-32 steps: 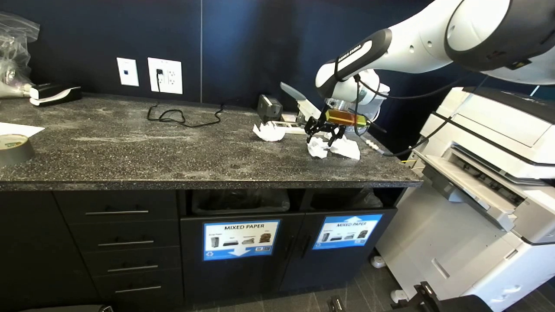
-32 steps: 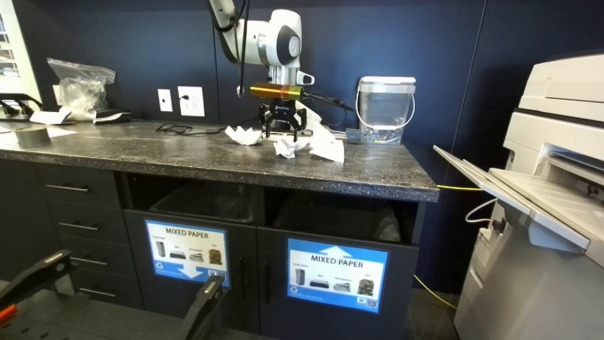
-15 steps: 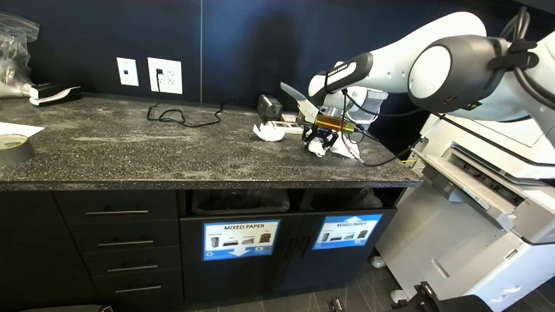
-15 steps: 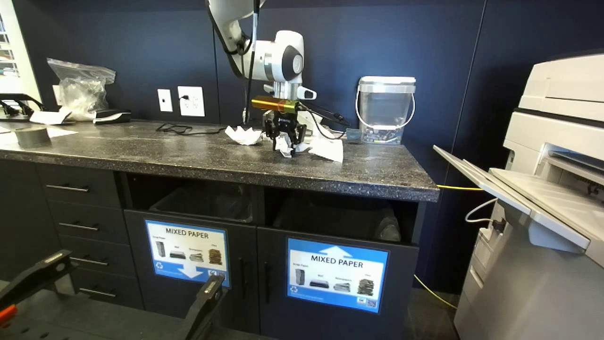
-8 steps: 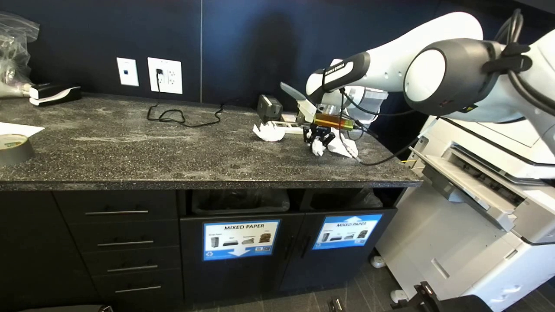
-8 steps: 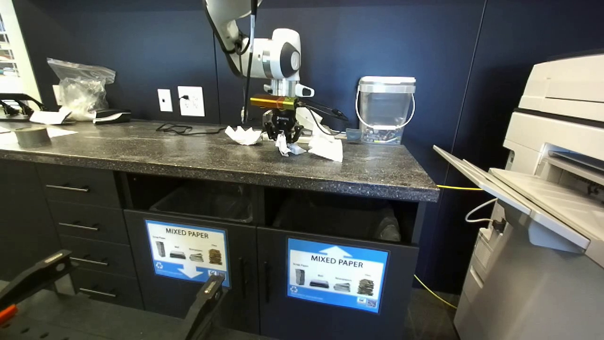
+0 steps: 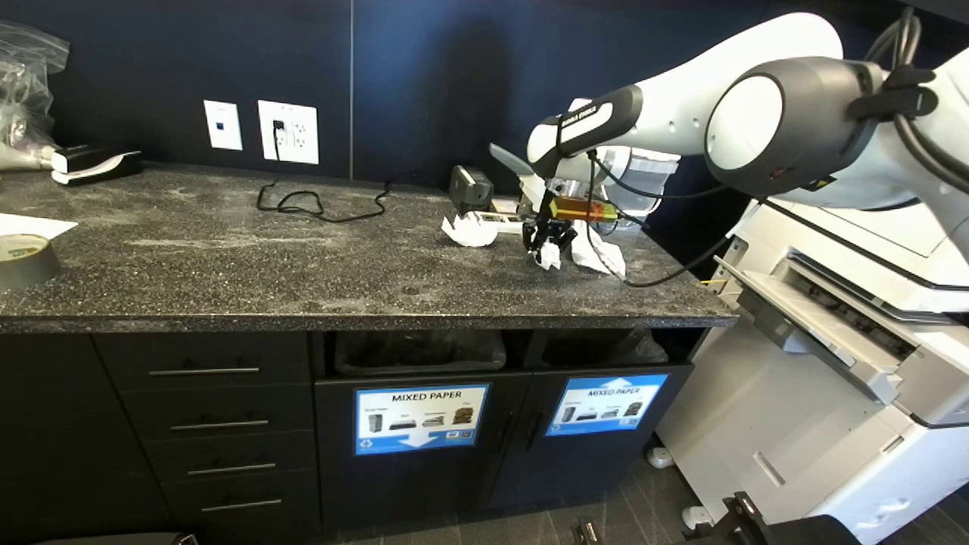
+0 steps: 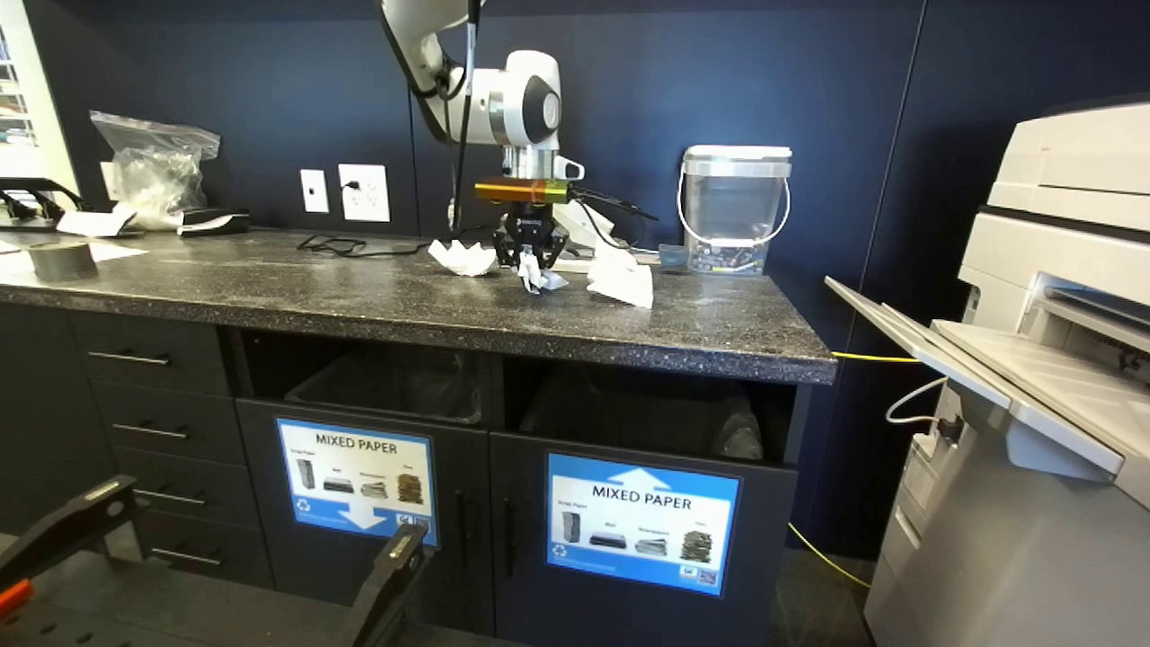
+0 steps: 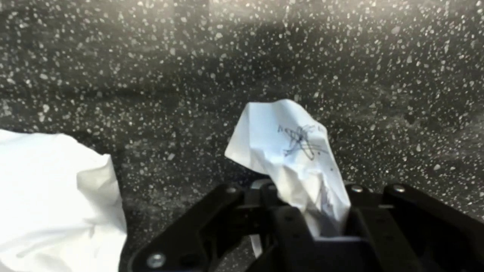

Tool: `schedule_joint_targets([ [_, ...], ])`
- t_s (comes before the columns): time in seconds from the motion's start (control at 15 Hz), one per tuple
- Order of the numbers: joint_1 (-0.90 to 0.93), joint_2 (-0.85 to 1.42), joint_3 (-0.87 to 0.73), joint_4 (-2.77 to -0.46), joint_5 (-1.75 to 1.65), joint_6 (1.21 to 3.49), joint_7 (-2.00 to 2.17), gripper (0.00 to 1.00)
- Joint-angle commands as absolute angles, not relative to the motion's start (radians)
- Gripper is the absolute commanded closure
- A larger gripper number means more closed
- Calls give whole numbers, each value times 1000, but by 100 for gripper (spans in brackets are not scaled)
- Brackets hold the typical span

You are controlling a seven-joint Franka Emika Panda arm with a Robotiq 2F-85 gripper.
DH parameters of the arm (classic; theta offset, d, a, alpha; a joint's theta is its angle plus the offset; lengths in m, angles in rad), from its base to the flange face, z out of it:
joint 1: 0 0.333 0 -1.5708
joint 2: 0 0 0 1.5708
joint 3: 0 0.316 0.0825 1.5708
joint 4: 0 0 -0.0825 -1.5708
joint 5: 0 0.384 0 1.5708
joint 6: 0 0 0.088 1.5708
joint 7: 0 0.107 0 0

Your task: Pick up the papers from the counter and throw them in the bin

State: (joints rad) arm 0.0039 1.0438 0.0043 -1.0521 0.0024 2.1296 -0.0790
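Note:
My gripper [image 8: 531,255] is low over the dark speckled counter [image 8: 296,292], shut on a crumpled white paper [image 9: 298,147]. Its fingers pinch the near end, while the far end, with pen scribbles, sticks out past them. I cannot tell whether this paper touches the counter. A larger paper [image 8: 622,280] lies to the right in both exterior views, and its edge fills the left of the wrist view. To the left sits a cupped paper [image 7: 469,231]. Below the counter is the bin front [image 8: 764,539] with its mostly blue label and open slot.
A twin front with a whiter label [image 8: 359,476] adjoins the bin. Behind my gripper are a small dark box [image 7: 471,189] and a white flap-like object. A clear bucket [image 8: 737,211], a black cable [image 7: 325,212], a tape roll [image 7: 26,261] and a large printer [image 7: 855,303] surround the area.
My gripper came down onto the middle paper and its fingers drew together, bunching the paper between them. It has since shifted slightly left in both exterior views with that paper.

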Motion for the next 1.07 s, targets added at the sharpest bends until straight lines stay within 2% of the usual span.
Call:
schedule_joint_targets([
  [0.0,-16,960,42,-1157,-7,2165,-205,97],
  [0.47,-51,792,89,-1444,-9,2314,-393,97],
  [1.0,-81,593,74,-1811,-46,2417,-434,97],
])
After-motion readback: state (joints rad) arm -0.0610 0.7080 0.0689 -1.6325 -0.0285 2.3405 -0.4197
